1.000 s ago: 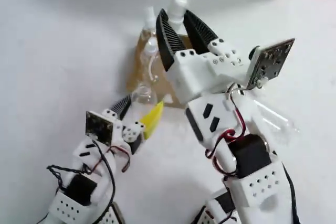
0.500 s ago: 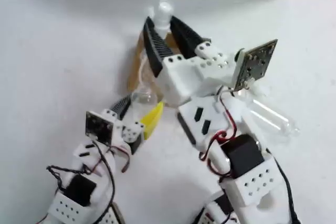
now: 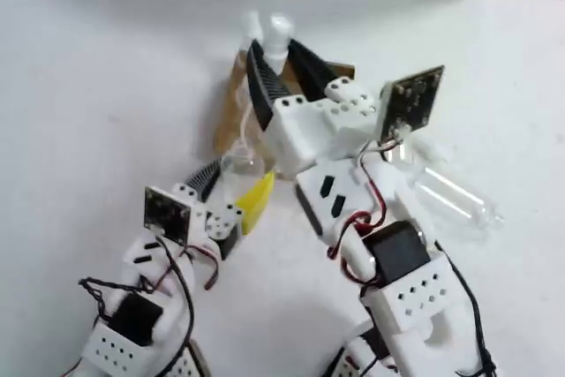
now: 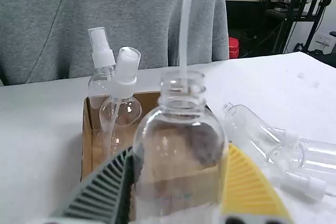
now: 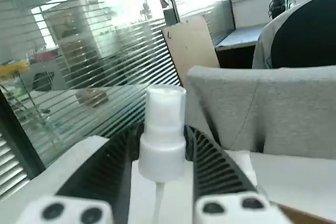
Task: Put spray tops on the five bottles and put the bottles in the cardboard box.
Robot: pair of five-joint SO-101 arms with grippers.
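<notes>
My left gripper (image 3: pixel 237 179) is shut on an upright clear bottle (image 3: pixel 240 166) with an open neck, just in front of the cardboard box (image 3: pixel 227 105). In the left wrist view the bottle (image 4: pixel 180 145) stands between the dark and the yellow fingers (image 4: pixel 247 187). My right gripper (image 3: pixel 277 49) is shut on a white spray top (image 3: pixel 280 34), held above the box. Its thin tube (image 4: pixel 184 24) hangs down to the bottle's neck. The right wrist view has the spray top (image 5: pixel 161 135) between black fingers. Two bottles with spray tops (image 4: pixel 102 69) (image 4: pixel 122 95) stand in the box (image 4: pixel 86 129).
Clear bottles without tops (image 3: pixel 452 193) lie on the white table to the right of the right arm; they also lie beside the held bottle in the left wrist view (image 4: pixel 249 129). A grey chair back (image 4: pixel 79 19) stands behind the table's far edge.
The right arm has swung left and a little to the front with the spray top in its gripper. The left arm and its bottle have stayed still.
</notes>
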